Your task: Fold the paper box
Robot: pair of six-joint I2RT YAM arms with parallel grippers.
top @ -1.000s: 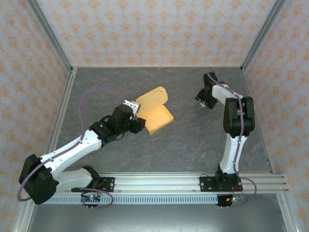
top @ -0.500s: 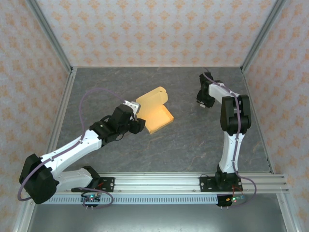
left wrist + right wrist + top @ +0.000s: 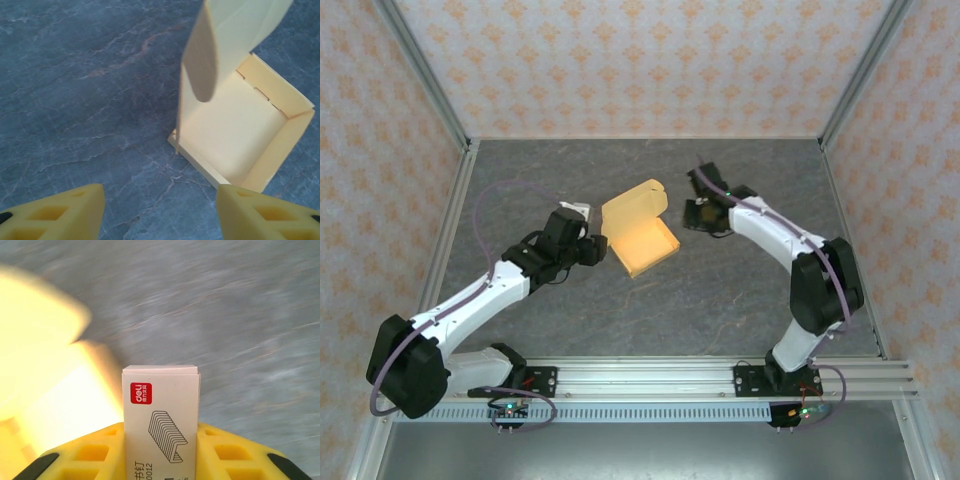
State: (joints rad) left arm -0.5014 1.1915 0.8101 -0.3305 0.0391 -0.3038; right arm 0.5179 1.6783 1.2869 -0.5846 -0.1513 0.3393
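Right gripper (image 3: 703,212) swung left, pinching a staple box (image 3: 161,420) beside the paper box (image 3: 638,230) (lid up) — left gripper (image 3: 160,210) spread, just left of it

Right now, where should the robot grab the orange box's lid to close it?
Probably best by the lid's free top edge, coming from the left, where the open left gripper is. The lid stands upright above the tray, so that thin edge sticks out clear. The right gripper is full with a staple box.
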